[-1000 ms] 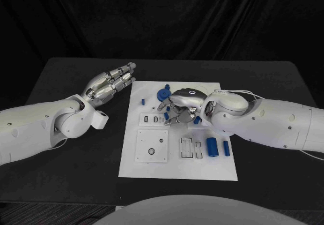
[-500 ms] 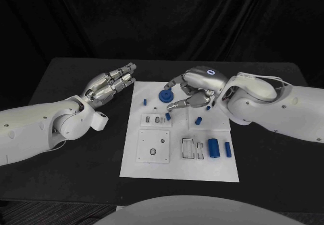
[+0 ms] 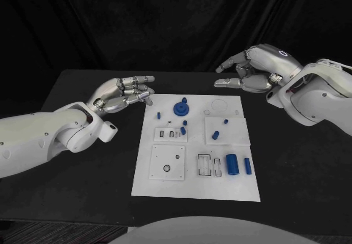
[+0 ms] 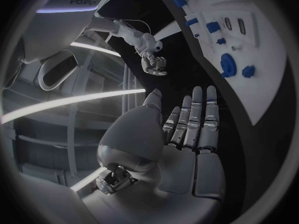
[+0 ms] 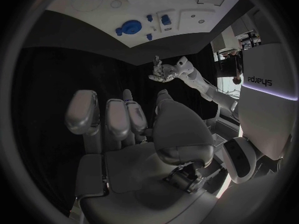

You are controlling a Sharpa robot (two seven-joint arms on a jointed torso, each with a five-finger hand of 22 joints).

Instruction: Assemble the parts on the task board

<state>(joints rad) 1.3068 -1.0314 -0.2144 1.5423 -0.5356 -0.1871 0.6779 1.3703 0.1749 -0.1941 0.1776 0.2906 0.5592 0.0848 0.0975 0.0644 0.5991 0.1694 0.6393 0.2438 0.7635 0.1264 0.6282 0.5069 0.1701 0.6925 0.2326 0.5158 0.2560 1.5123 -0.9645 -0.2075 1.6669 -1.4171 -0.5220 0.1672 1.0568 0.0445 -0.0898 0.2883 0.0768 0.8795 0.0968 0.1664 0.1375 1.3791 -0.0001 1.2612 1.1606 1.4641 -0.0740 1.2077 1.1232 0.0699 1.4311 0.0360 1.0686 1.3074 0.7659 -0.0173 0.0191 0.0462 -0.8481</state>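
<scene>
Hands off the task board (image 3: 194,178) right now, both of them. Right robot hand (image 3: 253,68) hangs above the far right corner of the board, off beyond its far edge, fingers curled nearly shut, holding nothing. Left robot hand (image 3: 124,94) hovers just beside the board's far left edge over the black desk (image 3: 81,193), fingers apart, also empty. Blue parts sit scattered on the board: a round gear-like piece (image 3: 181,108) near the far edge, a small peg (image 3: 215,134) on the raised square plate, a large cylinder (image 3: 232,164) and a slimmer one (image 3: 248,165) lying side by side near the right edge, long axes running near-to-far. Those two cylinders lie well toward the robot from the right hand, on its own side, so I'd call the right arm the likelier one to reach back for them.
</scene>
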